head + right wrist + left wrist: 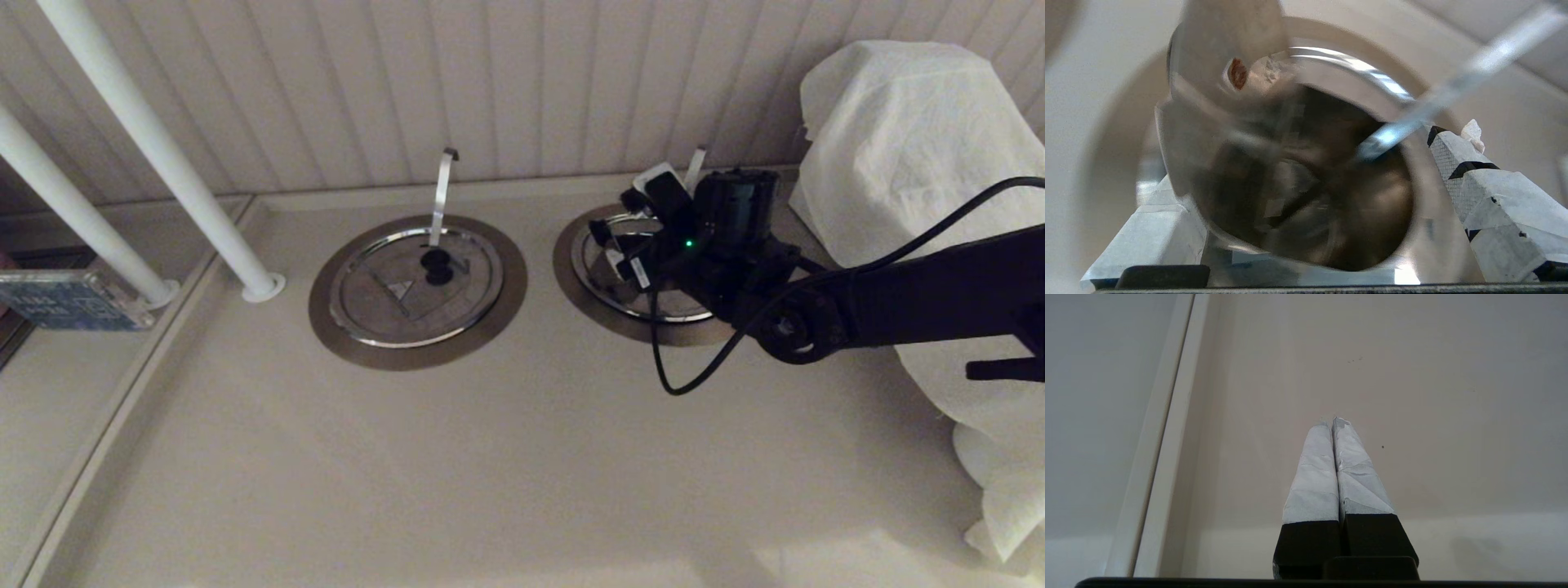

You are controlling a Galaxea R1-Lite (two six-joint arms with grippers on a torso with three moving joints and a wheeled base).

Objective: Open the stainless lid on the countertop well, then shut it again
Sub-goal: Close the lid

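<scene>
At the right of the head view, the stainless lid [633, 296] lies in the countertop well, ringed in dull brown [569, 263]. Its flat utensil handle [695, 167] leans toward the wall. My right gripper [641, 224] hovers right over the lid, fingers spread wide, and hides the knob. In the right wrist view the shiny lid [1290, 175] fills the space between the taped fingers [1490, 196], blurred, dark in the middle; I cannot tell if it is raised. The handle [1453, 90] slants away from it. My left gripper [1331, 421] is shut on nothing above bare counter.
The twin lid [416, 286], with its hooked upright handle [442, 192], sits left of the task well. Two white poles [147, 155] slant down to the counter's far left. A white cloth-covered bulk [906, 155] stands right of the arm. A ribbed wall runs behind.
</scene>
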